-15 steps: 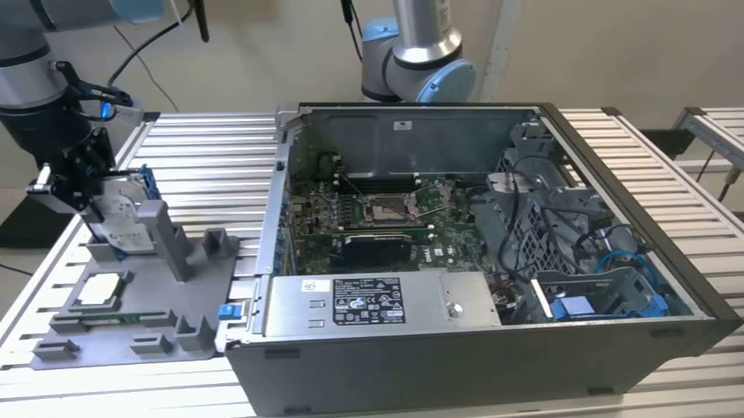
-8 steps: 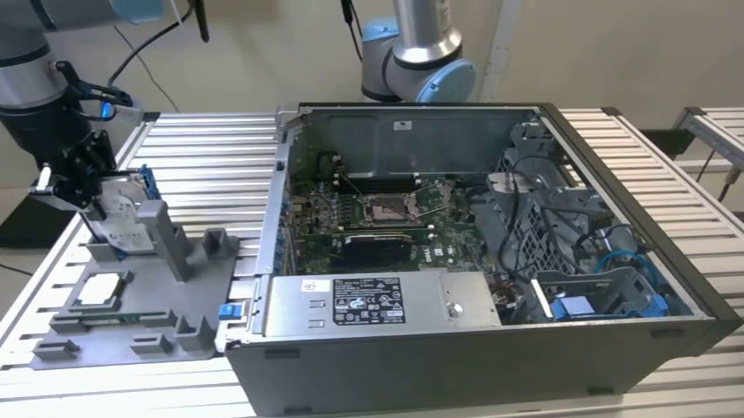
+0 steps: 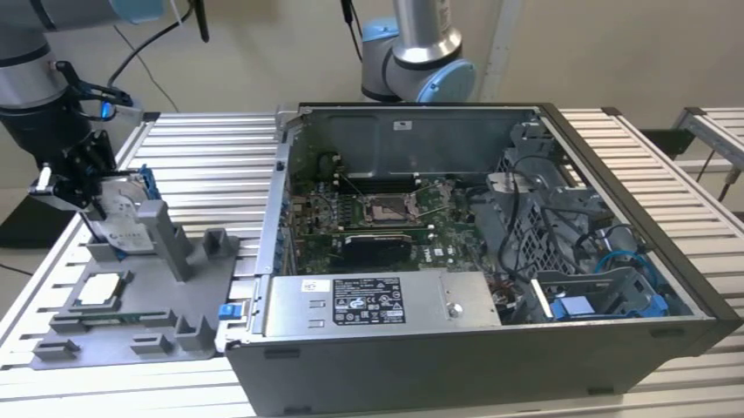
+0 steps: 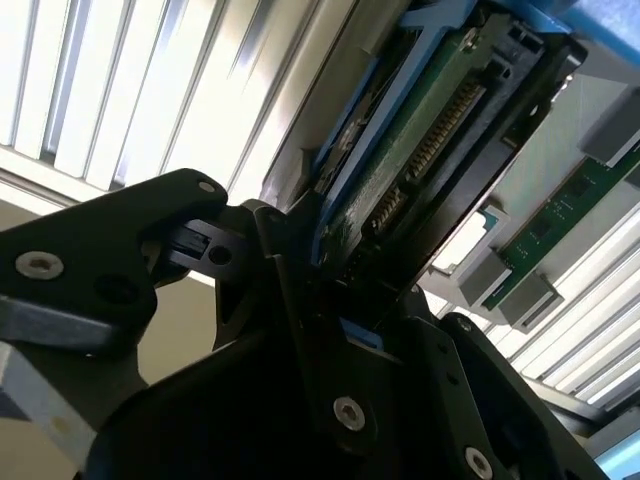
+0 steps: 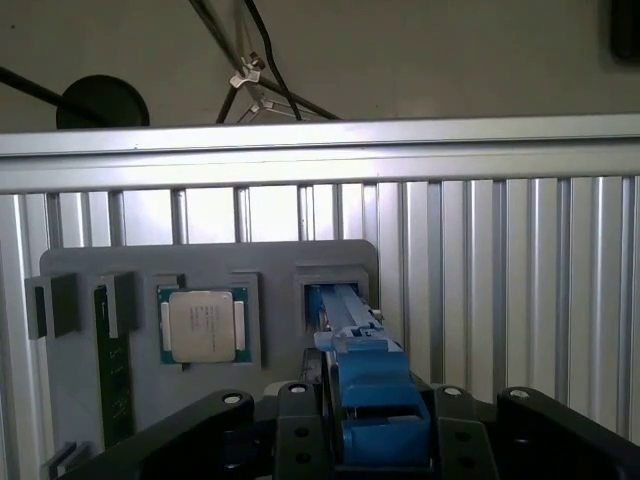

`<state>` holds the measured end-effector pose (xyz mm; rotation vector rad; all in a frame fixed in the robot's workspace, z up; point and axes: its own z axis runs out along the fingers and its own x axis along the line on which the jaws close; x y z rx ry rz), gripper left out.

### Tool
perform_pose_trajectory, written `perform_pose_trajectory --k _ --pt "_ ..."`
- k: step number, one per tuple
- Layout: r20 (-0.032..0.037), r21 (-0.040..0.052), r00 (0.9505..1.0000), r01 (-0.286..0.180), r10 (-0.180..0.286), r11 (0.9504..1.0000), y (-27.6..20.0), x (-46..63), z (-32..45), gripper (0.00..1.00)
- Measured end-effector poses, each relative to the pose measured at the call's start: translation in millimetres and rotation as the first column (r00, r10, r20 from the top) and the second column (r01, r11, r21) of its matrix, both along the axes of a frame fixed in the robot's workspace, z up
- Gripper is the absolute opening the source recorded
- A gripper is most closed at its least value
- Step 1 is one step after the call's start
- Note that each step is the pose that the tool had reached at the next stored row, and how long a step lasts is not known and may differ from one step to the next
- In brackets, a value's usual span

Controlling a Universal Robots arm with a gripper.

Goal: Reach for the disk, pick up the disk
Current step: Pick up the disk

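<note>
reach looks done: the gripper (image 5: 368, 432) has its fingers (image 5: 297, 425) closed on the disk (image 5: 345, 310) between them; lifting it from the gray holder (image 5: 200, 262) beyond them looks unfinished.

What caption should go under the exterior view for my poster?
Robot claw grips the disk at the grey tray, beside the open computer case.

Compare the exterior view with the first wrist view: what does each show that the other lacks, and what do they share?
The exterior view adds the open computer case with its motherboard and power supply. The first wrist view adds dark cables joined by a white clip against the wall. Both show the gripper at the disk, which stands in the grey holder beside the chip and green stick.
</note>
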<state>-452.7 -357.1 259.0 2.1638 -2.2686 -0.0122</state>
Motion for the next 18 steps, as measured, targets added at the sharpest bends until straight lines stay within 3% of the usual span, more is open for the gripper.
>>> perform_pose_trajectory --k 14,18 --pt "0.0 0.0024 1.0 0.0 0.0 1.0 0.0 0.0 0.6 0.0" --pt "0.0001 -0.0056 1.0 0.0 0.0 1.0 0.1 -0.1 0.5 0.0"
